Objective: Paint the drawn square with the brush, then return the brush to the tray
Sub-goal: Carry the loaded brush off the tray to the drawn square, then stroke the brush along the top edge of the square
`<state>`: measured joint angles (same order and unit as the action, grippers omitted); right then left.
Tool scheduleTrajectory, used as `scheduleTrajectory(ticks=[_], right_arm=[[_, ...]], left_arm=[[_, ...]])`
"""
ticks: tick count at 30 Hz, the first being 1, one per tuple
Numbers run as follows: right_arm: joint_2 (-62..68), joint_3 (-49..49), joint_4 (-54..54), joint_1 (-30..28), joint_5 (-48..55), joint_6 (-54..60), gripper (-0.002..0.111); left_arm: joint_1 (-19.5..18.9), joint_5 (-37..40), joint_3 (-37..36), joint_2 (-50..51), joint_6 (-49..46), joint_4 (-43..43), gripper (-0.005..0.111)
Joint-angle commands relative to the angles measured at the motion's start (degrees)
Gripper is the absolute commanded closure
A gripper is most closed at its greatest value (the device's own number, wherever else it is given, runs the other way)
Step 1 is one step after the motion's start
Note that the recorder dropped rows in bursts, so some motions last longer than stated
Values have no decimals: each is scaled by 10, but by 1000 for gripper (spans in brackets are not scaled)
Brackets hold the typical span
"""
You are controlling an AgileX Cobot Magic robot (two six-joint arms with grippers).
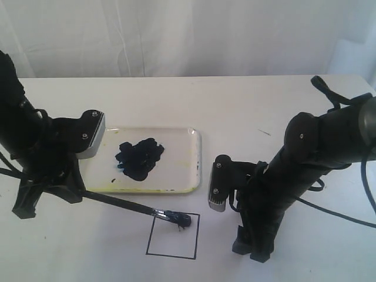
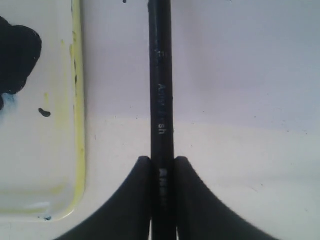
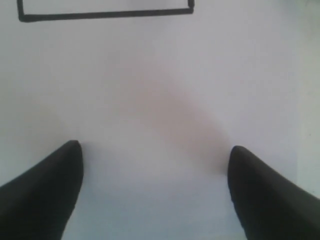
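My left gripper (image 2: 163, 161) is shut on the black handle of the brush (image 2: 161, 90). In the exterior view the brush (image 1: 126, 205) slants from that gripper (image 1: 75, 191) toward the drawn square (image 1: 172, 234), and its black-stained tip rests inside the square's upper edge, where a small black daub shows. The translucent yellowish tray (image 1: 182, 176) with its black paint blot (image 1: 139, 156) lies just behind the square; its rim (image 2: 77, 110) runs beside the handle. My right gripper (image 3: 155, 147) is open over bare table, one edge of the square's outline (image 3: 105, 15) ahead of it.
The right arm (image 1: 276, 194) stands on the white table to the right of the square. A black cable (image 1: 335, 208) trails from it toward the right edge. A white curtain hangs behind the table.
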<state>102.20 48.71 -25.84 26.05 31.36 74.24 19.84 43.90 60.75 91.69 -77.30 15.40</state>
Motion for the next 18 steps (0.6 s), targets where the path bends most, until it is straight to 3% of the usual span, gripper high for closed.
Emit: scheduleTrajectory(ticks=[1, 18], right_arm=[[6, -2, 4, 2, -8, 4, 34], [6, -2, 4, 2, -8, 4, 34]], left_arm=[[3, -1, -3, 0, 4, 15, 107], [3, 6, -3, 16, -26, 53, 107]])
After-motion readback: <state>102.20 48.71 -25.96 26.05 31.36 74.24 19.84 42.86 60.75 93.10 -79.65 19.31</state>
